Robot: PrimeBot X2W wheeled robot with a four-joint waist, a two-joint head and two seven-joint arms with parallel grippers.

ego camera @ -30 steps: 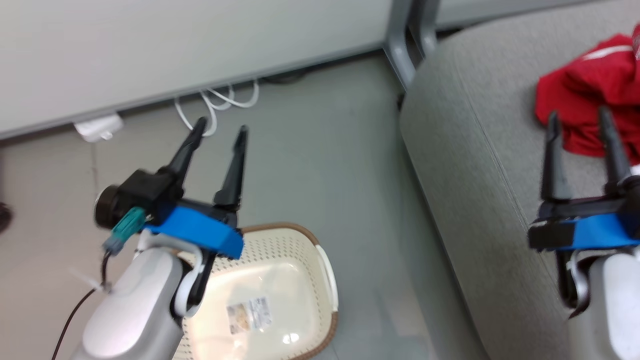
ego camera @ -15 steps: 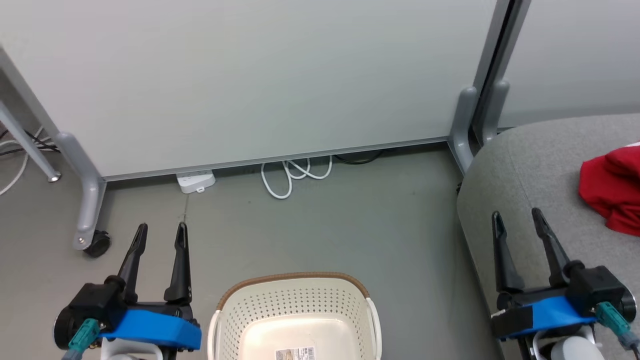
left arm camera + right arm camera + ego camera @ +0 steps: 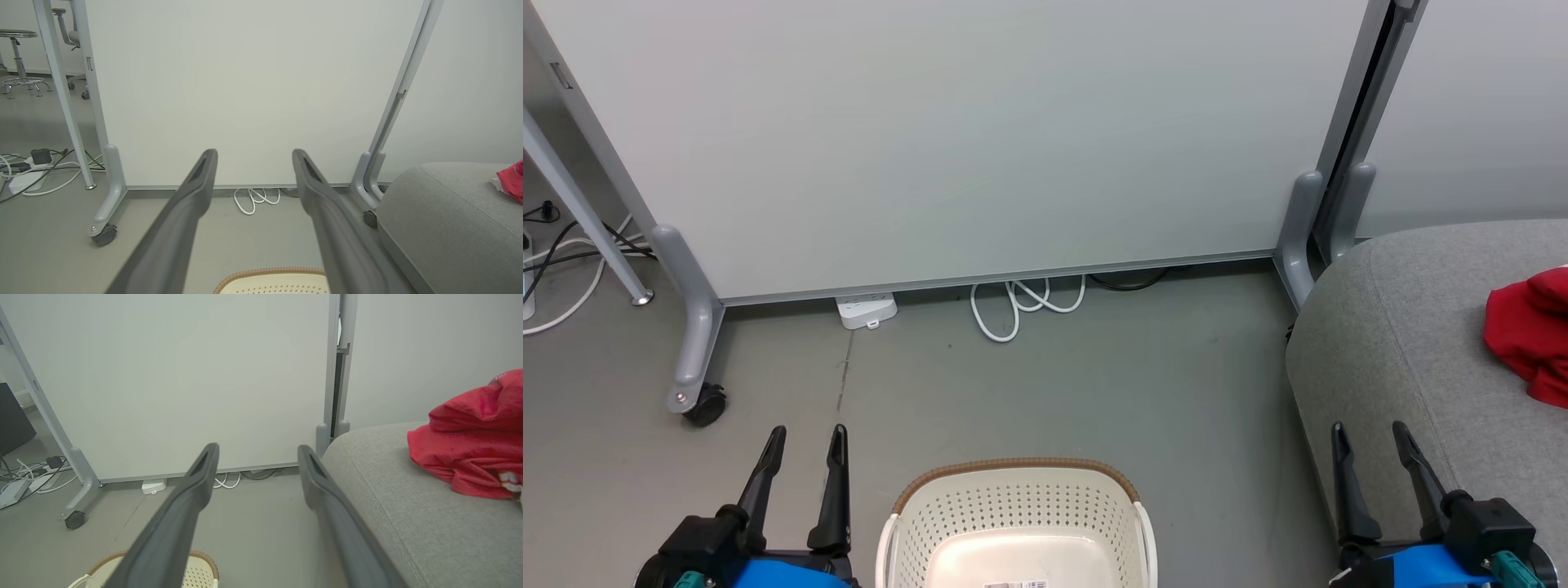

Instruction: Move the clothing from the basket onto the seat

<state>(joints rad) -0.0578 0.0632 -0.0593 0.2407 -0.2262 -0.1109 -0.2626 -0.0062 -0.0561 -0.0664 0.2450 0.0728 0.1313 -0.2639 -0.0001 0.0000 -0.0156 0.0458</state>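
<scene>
The red clothing [image 3: 1531, 335] lies bunched on the grey seat [image 3: 1405, 343] at the right; it also shows as the red clothing [image 3: 474, 437] on the seat [image 3: 408, 506] in the right wrist view. The cream basket [image 3: 1017, 523] with its brown rim sits on the floor at bottom centre, and what shows of its inside holds no clothes. My left gripper [image 3: 805, 437] is open beside the basket's left, holding nothing. My right gripper [image 3: 1368, 433] is open over the seat's left edge, well short of the clothing.
A white partition panel [image 3: 980, 139] on grey wheeled feet [image 3: 690, 351] stands behind. A coiled white cable [image 3: 1025, 302] and a power strip [image 3: 866, 310] lie on the grey floor at its base. More cables [image 3: 564, 261] trail at the far left.
The head camera has swung and tilted up, so the basket and seat sit lower and the panel now takes up the upper picture. Both grippers stay open and have dropped toward the bottom edge.
</scene>
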